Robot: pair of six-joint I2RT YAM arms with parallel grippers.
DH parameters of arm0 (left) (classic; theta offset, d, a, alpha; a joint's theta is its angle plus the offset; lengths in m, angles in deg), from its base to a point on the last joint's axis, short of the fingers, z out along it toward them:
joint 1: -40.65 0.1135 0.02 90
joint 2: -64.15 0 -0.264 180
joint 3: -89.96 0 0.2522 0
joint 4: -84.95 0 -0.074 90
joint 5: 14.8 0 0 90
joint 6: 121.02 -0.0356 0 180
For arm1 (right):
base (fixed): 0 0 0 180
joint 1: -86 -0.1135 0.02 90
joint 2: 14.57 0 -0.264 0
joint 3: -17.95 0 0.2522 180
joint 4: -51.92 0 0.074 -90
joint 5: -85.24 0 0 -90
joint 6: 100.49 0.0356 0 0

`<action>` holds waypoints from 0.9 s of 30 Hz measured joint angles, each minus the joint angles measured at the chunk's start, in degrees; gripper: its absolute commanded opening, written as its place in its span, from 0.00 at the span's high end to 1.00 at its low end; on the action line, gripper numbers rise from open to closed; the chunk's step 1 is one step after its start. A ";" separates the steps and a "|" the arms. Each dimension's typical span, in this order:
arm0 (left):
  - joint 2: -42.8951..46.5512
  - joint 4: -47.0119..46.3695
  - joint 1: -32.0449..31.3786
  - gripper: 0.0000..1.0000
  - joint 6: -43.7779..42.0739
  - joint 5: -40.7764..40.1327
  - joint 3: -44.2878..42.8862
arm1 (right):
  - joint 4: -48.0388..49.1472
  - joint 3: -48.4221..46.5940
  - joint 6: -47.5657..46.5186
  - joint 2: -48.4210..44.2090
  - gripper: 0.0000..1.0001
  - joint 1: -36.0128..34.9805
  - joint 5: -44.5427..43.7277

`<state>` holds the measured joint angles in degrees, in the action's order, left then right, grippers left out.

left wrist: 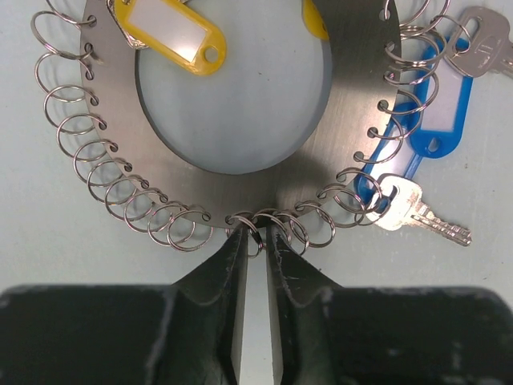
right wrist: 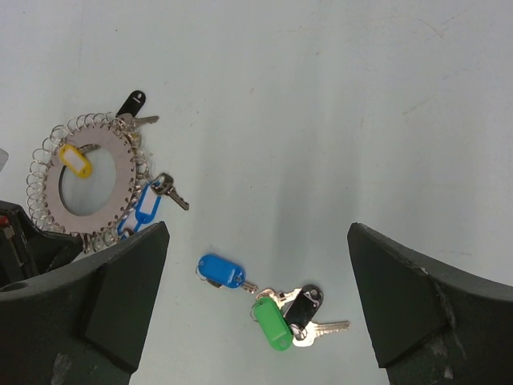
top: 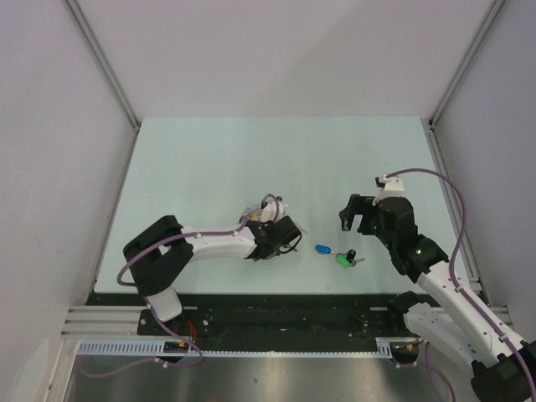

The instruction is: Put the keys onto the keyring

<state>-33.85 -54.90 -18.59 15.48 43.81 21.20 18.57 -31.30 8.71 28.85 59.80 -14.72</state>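
We see the left gripper (left wrist: 255, 241) with fingers nearly together, pinching one wire loop (left wrist: 252, 231) on the near edge of the keyring (left wrist: 345, 136). The ring lies flat on the table (top: 209, 167). The right gripper (right wrist: 256, 233) is spread wide and holds nothing. The loose keys (right wrist: 272, 309) lie between the arms, nearer the right one and just under its fingers. Their row runs roughly finger to finger.

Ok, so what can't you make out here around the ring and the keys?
Top view: the ring is mostly hidden under the left gripper.
Left wrist view: the ring's far side is cut off by the top edge; unclear whether the fingers actually pinch a wire loop.
Right wrist view: the loose keys overlap, so their number is unclear.
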 measured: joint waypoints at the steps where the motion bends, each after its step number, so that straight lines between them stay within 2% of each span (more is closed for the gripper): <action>1: 0.00 0.07 0.00 0.86 0.02 0.00 0.00 | 0.04 0.00 0.00 0.00 0.00 0.04 0.20; 7: 0.15 0.57 0.00 1.00 0.07 -0.09 0.00 | 0.28 0.02 -0.07 0.02 0.00 0.15 1.40; 13: 3.23 1.60 0.00 1.00 0.00 -0.50 0.22 | 0.98 0.02 -0.83 0.02 0.00 0.20 3.19; 19: 12.20 1.90 0.61 1.00 -2.51 -2.08 1.68 | 1.70 0.02 -1.73 -0.22 0.00 0.33 6.49; 23: 21.57 -3.48 2.32 1.00 -8.90 -3.37 6.14 | 3.63 0.02 -2.62 -0.48 0.00 0.35 11.39; 27: 32.52 -15.65 4.81 0.99 -17.57 -3.58 14.58 | 8.09 0.04 -3.04 0.33 0.00 0.44 19.12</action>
<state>-1.32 -70.55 -13.78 -2.09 40.22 35.77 26.66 -31.25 5.68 29.17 60.24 4.41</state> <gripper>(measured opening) 0.008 0.994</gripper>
